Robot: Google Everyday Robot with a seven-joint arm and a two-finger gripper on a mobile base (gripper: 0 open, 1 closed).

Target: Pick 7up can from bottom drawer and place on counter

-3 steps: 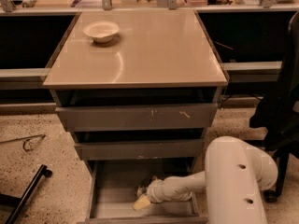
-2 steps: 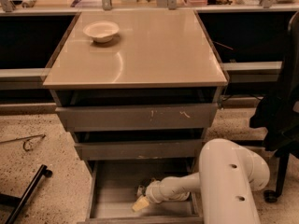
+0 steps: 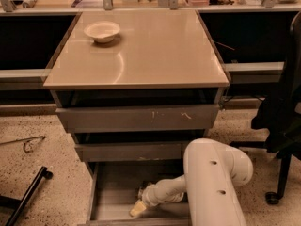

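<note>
Camera view: compared with 1 second ago, the bulky white arm has shifted a little to the left, while the claw sits in nearly the same spot, low inside the open bottom drawer, near its front edge and slightly left of center. Whether the claw is apart or together cannot be told; only a pale yellowish tip shows past the white wrist.

The 7up can cannot be made out. The wrist and arm cover the part of the drawer floor just behind the claw, and nothing there reads clearly as a can.

Above, the 2 upper drawers are each pulled out slightly, and their scratched fronts overhang the back of the bottom drawer. The glossy beige surface carries 1 white bowl near its back left corner. A black chair stands to the right, cut off by the frame edge. A black bar and a bent wire lie on the speckled floor to the left. The cluttered bench runs behind, its top cut off.
</note>
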